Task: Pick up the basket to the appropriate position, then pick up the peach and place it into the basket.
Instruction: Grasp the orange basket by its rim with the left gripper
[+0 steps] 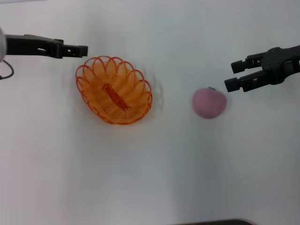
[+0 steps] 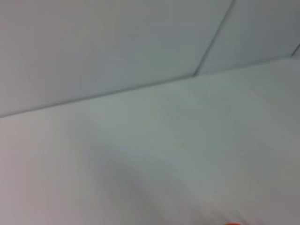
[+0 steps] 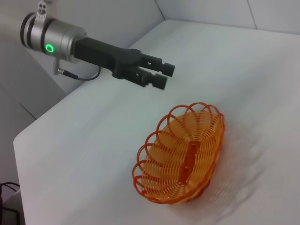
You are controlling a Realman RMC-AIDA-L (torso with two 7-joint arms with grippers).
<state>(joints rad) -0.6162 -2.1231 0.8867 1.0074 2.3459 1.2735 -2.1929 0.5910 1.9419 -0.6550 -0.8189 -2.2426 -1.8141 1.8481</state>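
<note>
The orange wire basket (image 1: 114, 90) sits empty on the white table, left of centre; it also shows in the right wrist view (image 3: 180, 159). My left gripper (image 1: 84, 50) hovers just behind the basket's far-left rim, not touching it. In the right wrist view it (image 3: 165, 77) shows its fingers a little apart and empty. The left wrist view shows only a sliver of orange (image 2: 233, 223). The pink-mauve peach (image 1: 209, 102) lies right of the basket. My right gripper (image 1: 236, 75) is open and empty, just right of and behind the peach.
The white table (image 1: 150, 178) reaches the wall behind. Its left edge and corner show in the right wrist view (image 3: 18, 136). A dark cable (image 1: 7, 72) hangs by the left arm. A dark object (image 1: 215, 221) sits at the near edge.
</note>
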